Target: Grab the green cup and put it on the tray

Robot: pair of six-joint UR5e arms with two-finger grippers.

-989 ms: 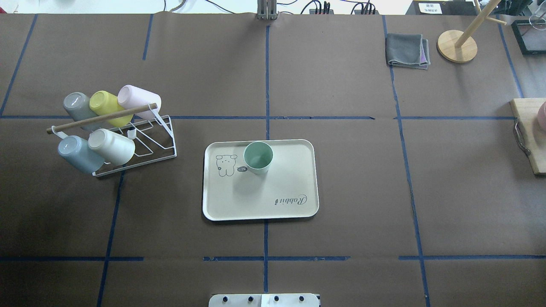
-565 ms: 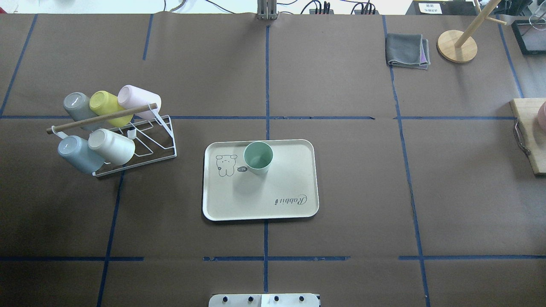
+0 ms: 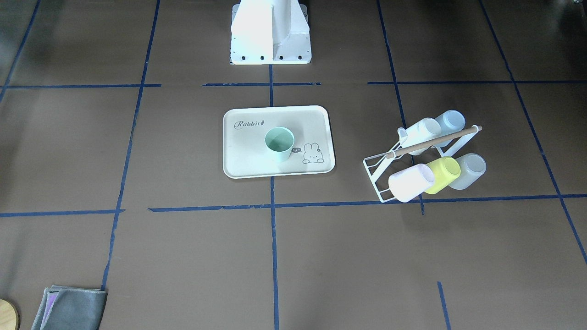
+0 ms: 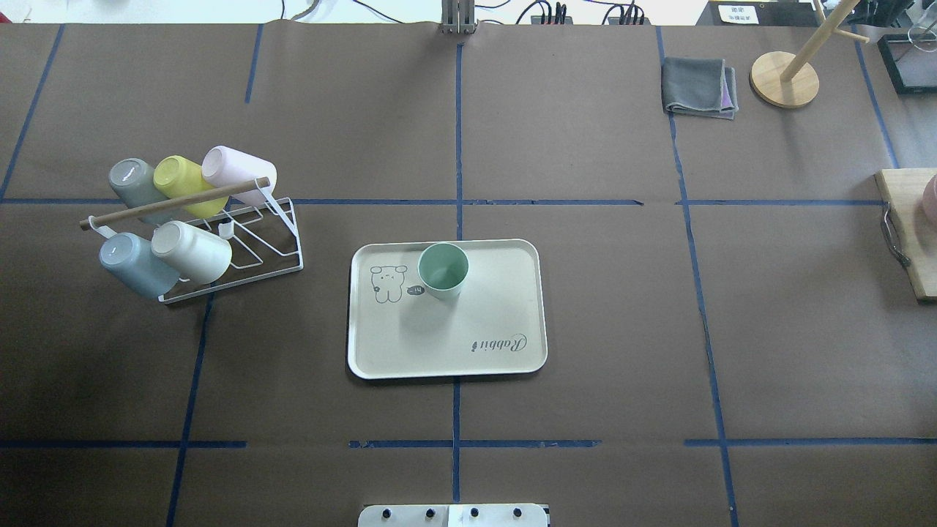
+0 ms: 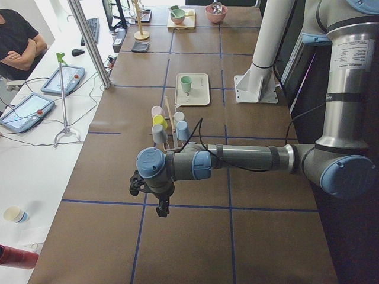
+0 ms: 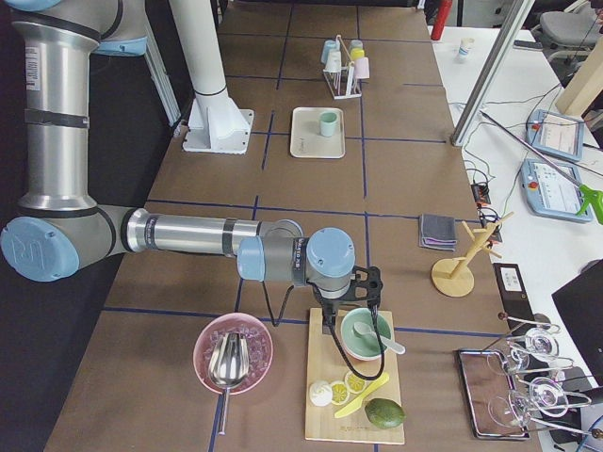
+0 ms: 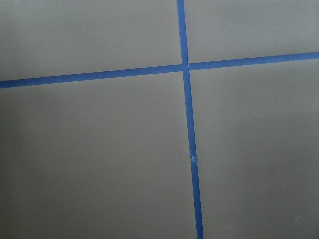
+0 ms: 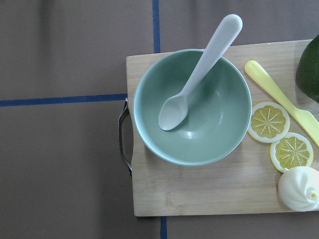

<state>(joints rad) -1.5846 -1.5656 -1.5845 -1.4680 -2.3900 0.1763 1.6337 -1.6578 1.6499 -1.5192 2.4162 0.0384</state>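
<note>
Status: green cup (image 4: 443,269) stands upright, mouth up, on the tray (image 4: 468,337). From the overhead cam it sits in the tray's far half, just beside the bunny drawing, w/ nothing touching it. The tray lies flat near the table's middle, across a blue tape line. The rack (image 4: 219,194) w/ five tilted cups is off toward my left side, apart from the tray. My left claw (image 5: 161,210) shows only in the left-end cam. It hangs at the end of a stretched-out arm over bare brown table, on the near side of the rack and well apart from the tray. It's open. Left wrist cam sees only table and a tape cross (image 7: 185,67). My right claw (image 6: 330,325) shows only in the right-end cam, also well apart from the tray, above a wooden board (image 8: 199,191). It's open too. Right wrist cam looks down on a green bowl (image 8: 219,119) w/ a white spoon (image 8: 199,74) in it, and lemon slices (image 8: 269,122) beside it on the board.
</note>
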